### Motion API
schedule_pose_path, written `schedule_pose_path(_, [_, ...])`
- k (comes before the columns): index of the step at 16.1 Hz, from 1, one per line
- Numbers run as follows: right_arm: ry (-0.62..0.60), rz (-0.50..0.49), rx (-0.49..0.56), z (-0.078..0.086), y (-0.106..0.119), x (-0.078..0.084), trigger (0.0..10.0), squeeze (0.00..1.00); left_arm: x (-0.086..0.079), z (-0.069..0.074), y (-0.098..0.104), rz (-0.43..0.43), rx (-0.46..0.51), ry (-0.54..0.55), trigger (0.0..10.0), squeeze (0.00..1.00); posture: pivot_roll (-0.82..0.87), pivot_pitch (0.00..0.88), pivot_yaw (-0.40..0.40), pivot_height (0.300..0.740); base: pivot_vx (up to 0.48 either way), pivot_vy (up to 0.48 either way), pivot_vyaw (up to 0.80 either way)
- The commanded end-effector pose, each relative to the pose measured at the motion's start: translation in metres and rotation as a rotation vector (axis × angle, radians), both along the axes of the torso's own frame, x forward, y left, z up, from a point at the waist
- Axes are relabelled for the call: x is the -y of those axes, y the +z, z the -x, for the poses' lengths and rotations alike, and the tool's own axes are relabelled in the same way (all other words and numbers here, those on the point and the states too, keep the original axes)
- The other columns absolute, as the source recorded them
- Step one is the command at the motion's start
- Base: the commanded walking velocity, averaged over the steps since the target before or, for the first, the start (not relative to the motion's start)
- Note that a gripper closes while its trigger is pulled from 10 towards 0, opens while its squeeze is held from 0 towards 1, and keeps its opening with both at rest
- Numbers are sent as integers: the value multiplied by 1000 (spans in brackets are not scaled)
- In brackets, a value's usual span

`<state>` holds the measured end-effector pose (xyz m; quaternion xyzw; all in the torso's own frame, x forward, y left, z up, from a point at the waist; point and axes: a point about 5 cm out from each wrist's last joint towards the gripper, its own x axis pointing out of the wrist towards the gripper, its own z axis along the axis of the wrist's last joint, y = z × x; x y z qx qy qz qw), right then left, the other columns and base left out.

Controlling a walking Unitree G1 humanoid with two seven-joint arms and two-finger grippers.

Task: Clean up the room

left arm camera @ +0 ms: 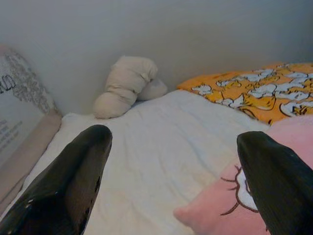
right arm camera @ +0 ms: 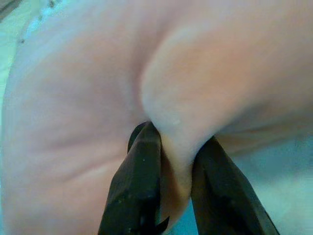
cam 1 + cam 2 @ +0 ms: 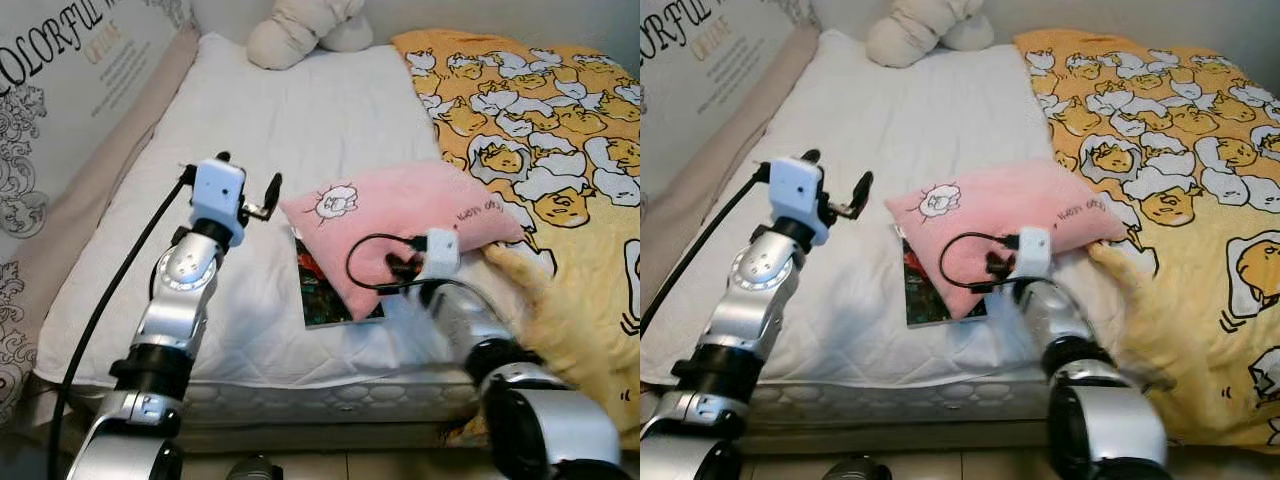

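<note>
A pink pillow (image 3: pixel 400 215) with a small cartoon print lies across the middle of the white mattress (image 3: pixel 300 130). My right gripper (image 2: pixel 171 166) is shut on a fold of the pillow's near edge, where its fingers (image 3: pixel 398 268) press into the fabric. A book (image 3: pixel 322 285) with a dark cover lies flat, partly under the pillow. My left gripper (image 3: pixel 268 198) is held above the mattress just left of the pillow, open, with nothing between its fingers (image 1: pixel 73 181).
An orange blanket (image 3: pixel 540 130) with a cartoon pattern covers the bed's right side. A beige plush toy (image 3: pixel 300 30) sits at the head of the bed. A printed wall panel (image 3: pixel 60 110) runs along the left. The mattress's front edge (image 3: pixel 300 395) is near me.
</note>
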<state>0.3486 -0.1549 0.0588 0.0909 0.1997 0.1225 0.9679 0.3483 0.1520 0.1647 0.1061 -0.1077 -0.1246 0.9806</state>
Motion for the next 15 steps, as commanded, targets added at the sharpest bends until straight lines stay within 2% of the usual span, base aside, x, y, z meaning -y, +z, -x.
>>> schedule_pose_path(1, [50, 43, 96, -7, 18, 8, 0, 0, 2, -2, 1, -13, 6, -2, 10000, 0, 79, 0, -19, 740, 0, 0, 0])
schedule_pose_path(2, [98, 65, 133, -7, 25, 12, 0, 0, 2, -3, 1, -12, 7, -1, 10000, 0, 74, 0, -20, 740, 0, 0, 0])
schedule_pose_path(3, [201, 125, 213, -5, 46, 27, 0, 0, 3, -3, 1, -8, 7, -2, 10000, 0, 66, 0, -21, 740, 0, 0, 0])
schedule_pose_path(4, [236, 178, 239, -2, 56, 42, 0, 0, 4, -3, 0, -2, 4, -4, 10000, 0, 55, 0, -22, 740, 0, 0, 0])
schedule_pose_path(5, [275, 282, 264, 5, 72, 72, 0, 0, 6, -2, -3, 9, -4, -11, 10000, 0, 47, 0, -23, 740, 0, 0, 0])
schedule_pose_path(6, [295, 353, 264, 10, 79, 90, 0, 0, 8, -2, -4, 16, -8, -16, 10000, 0, 43, 0, -24, 740, 0, 0, 0])
schedule_pose_path(8, [352, 508, 211, 28, 84, 128, 0, 0, 13, -1, -7, 32, -16, -34, 10000, 0, 32, 0, -18, 740, 0, 0, 0])
schedule_pose_path(9, [321, 624, 157, 39, 88, 155, 0, 0, 17, 0, -9, 42, -26, -51, 10000, 0, 26, 0, -18, 740, 0, 0, 0])
schedule_pose_path(10, [307, 682, 117, 45, 87, 167, 0, 0, 20, 0, -10, 50, -32, -61, 10000, 0, 23, 0, -16, 740, 0, 0, 0])
schedule_pose_path(11, [284, 744, 20, 55, 79, 187, 0, 0, 26, 1, -12, 67, -51, -86, 10000, 0, 18, 0, -14, 740, 0, 0, 0])
schedule_pose_path(14, [175, 844, -132, 74, 54, 217, 0, 0, 39, 2, -17, 94, -91, -128, 10000, 0, 14, 0, -2, 740, 0, 0, 0])
schedule_pose_path(15, [115, 900, -191, 82, 42, 226, 0, 0, 46, 2, -21, 126, -136, -138, 10000, 0, 12, 0, 4, 740, 0, 0, 0])
